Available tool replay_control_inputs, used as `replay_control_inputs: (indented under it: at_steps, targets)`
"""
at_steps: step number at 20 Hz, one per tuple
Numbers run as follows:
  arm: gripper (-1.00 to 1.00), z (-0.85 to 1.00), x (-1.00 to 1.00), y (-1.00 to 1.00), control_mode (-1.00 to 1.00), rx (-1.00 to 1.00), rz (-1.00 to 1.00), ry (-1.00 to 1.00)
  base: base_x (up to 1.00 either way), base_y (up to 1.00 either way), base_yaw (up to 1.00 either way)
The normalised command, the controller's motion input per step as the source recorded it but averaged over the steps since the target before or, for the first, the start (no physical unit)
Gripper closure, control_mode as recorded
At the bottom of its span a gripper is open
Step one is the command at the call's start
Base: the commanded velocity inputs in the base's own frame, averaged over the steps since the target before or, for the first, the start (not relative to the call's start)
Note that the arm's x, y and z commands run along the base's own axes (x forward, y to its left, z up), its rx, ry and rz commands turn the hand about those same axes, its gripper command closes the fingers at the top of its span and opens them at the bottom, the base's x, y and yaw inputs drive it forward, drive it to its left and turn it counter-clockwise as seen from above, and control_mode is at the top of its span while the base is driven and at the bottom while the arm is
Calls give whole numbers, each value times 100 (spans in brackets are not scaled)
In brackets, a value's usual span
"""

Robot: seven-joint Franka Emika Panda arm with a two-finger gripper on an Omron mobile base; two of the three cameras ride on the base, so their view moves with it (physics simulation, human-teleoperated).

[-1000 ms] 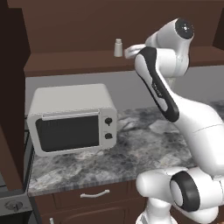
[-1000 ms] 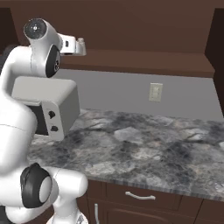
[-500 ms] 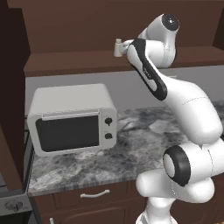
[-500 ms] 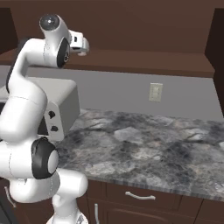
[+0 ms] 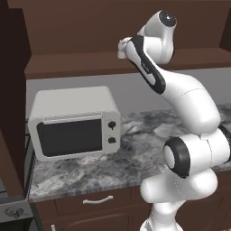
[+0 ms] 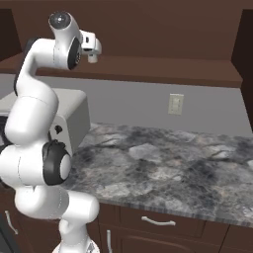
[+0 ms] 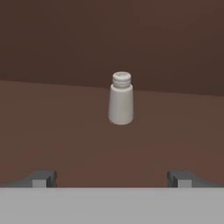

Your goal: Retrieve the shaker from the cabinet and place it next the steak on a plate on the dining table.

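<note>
Fingers (image 7: 42, 178) (spread wide) short of upright shaker (image 7: 120, 99)

Off-white shaker (image 7: 120, 103) with greyish cap, dark brown cabinet (image 7: 52, 127) shelf, grey marbled counter (image 6: 163, 170)

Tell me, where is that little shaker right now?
In the hand view the shaker stands upright on the cabinet shelf, straight ahead of the open gripper, untouched.

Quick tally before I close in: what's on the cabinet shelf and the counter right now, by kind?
Shakers: 1, the shaker upright on the cabinet shelf, ahead of the open gripper
Microwaves: 1, the microwave on the counter
Total: 2
</note>
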Motion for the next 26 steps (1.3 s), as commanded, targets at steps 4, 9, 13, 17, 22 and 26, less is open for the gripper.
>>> replay_control_inputs:
  at_steps: [4,9,13,17,22,26]
  targets:
    - [-100,0,35,5,-100,0,0,-2,0,0,0]
    - [-100,0,39,0,-100,0,0,0,0,0,0]
    - [-100,0,39,0,-100,0,0,0,0,0,0]
    - [-100,0,45,0,-100,0,0,0,0,0,0]
    - [-100,0,45,0,-100,0,0,0,0,0,0]
    - [-100,0,41,0,-100,0,0,2,0,0,0]
